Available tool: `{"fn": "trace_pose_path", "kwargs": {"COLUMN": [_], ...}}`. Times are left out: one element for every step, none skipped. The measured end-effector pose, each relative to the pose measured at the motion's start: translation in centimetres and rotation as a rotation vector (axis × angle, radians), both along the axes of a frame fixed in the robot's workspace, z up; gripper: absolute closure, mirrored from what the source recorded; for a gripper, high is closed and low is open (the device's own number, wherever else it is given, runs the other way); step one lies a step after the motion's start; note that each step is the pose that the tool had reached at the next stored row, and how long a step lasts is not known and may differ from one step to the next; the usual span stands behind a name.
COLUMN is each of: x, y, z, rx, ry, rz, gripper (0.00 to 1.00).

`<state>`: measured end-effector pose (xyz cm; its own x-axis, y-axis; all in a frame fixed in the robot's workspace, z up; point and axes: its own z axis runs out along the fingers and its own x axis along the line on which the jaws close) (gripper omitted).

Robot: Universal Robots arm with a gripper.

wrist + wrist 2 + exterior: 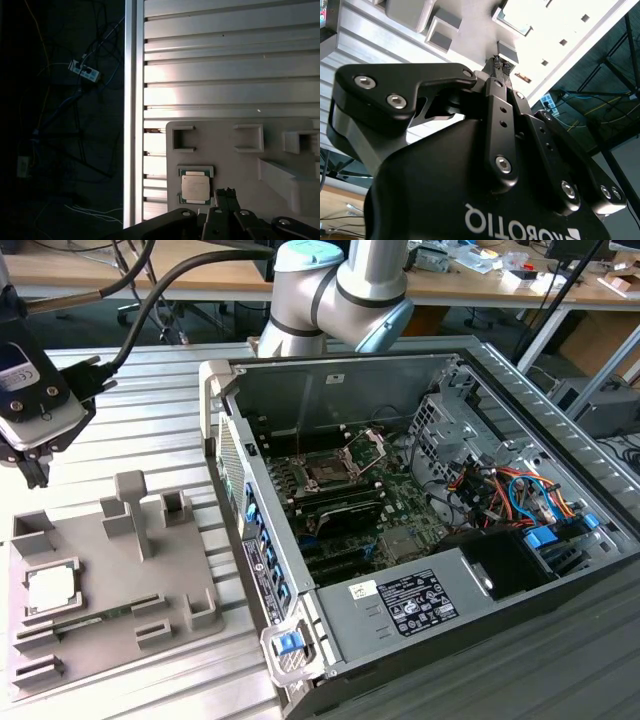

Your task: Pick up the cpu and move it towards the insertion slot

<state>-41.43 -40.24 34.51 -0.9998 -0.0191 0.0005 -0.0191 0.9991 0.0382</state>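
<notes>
Cpu (pixel 195 188) lies in its recess on the gray tray (pixel 225 165); gripper (pixel 226 191) hangs above that tray near the cpu, fingers (pixel 221 197) pressed together and empty, so you should spread them, centre over it and grip its edges squarely.

Silvery cpu (pixel 50 590) lies flat; insertion slot (pixel 326 472) open

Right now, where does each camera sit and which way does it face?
Exterior view: off the arm, looking down on the open computer case, the grey tray and the arm.
First wrist view: on the wrist, looking down past the pincer at the cpu in the tray.
Second wrist view: behind the pincer, looking along its black body to the tray.
Shared: both wrist views show pincer tips and cpu.
</notes>
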Motion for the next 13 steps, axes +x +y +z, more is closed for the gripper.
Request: {"fn": "trace_pose_path", "kwargs": {"x": [0.0, -0.01, -0.03, -0.04, -0.05, -0.06, -0.07, -0.08, -0.09, -0.1, -0.11, -0.13, -0.15], "y": [0.0, 0.0, 0.0, 0.0, 0.0, 0.0, 0.0, 0.0, 0.0, 0.0, 0.0, 0.0, 0.0], "z": [-0.01, -0.02, -0.04, -0.06, -0.08, -0.09, -0.1, -0.12, -0.13, -0.14, -0.15, -0.16, -0.18], "rx": [0.0, 0.0, 0.0, 0.0, 0.0, 0.0, 0.0, 0.0, 0.0, 0.0001, 0.0, 0.0001, 0.0], "ry": [0.0, 0.0, 0.0001, 0.0, 0.0, 0.0, 0.0001, -0.0001, 0.0, -0.0001, -0.0001, -0.0001, 0.0], "rz": [0.0, 0.0, 0.0, 0.0, 0.0, 0.0, 0.0, 0.0, 0.0, 0.0, 0.0, 0.0, 0.0], "gripper": [0.89, 0.89, 0.89, 0.89, 0.89, 0.89, 0.89, 0.89, 0.89, 0.89, 0.89, 0.89, 0.89]}}
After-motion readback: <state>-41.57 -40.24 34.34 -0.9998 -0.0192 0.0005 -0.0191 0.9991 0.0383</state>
